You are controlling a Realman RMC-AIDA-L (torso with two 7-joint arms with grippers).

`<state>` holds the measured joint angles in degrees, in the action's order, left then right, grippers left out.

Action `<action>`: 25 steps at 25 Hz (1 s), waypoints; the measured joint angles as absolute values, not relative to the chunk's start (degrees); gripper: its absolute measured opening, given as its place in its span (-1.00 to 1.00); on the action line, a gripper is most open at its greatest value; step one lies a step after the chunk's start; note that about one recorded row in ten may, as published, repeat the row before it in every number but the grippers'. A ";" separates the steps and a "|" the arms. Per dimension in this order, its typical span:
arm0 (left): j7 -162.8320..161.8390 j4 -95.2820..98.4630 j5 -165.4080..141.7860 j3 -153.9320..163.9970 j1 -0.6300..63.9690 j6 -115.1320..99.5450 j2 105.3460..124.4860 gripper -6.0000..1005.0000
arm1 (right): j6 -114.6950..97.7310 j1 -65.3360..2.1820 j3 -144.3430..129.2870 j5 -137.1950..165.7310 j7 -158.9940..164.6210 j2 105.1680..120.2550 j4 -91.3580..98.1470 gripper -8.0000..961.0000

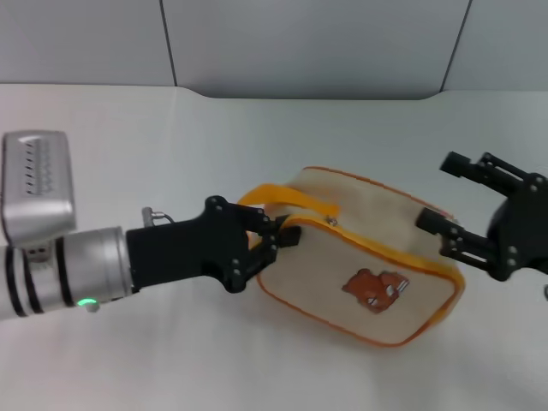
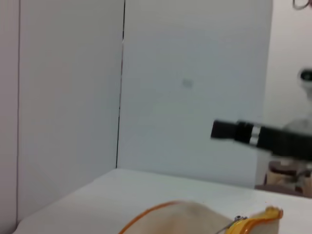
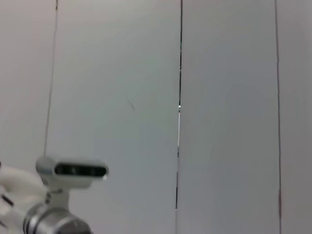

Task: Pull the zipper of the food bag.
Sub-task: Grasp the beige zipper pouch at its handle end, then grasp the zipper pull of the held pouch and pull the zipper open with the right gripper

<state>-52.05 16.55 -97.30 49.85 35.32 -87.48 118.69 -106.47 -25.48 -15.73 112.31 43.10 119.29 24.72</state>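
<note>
Fingers of the left gripper close around the bag at its left end, by the strap. Zipper sits nearby on the bag's top edge. Right gripper hangs spread open at the bag's right end. Contents hidden; bag on the table.

Both tools are black and multi-jointed — the left tool on a silver ribbed wrist with a green light — the right tool alike.

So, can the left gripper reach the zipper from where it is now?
Probably yes. The left gripper sits at the food bag's strap end, and the zipper lies just beyond its fingers with nothing between them.
</note>
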 joint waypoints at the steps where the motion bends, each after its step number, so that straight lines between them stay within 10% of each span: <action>1: -53.17 18.03 -97.33 49.89 34.86 -88.51 118.59 -0.82 | -105.81 -25.73 -15.81 112.31 41.07 119.36 23.88 0.58; 5: -56.32 22.37 -97.43 49.92 33.51 -91.65 118.22 -0.82 | -103.77 -26.86 -16.31 112.32 34.04 119.37 20.43 0.57; 16: -58.40 24.41 -98.18 49.68 33.83 -92.97 118.36 -0.83 | -99.33 -29.63 -18.86 114.70 19.74 119.51 13.57 -0.31; 25: -58.59 24.52 -98.15 49.77 34.21 -92.32 118.54 -0.84 | -95.82 -31.34 -22.97 114.53 19.28 119.68 11.75 -0.30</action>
<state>-58.59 24.52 -98.15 49.77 34.21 -92.32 118.54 -95.82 -31.34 -22.97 114.53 19.28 119.68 11.75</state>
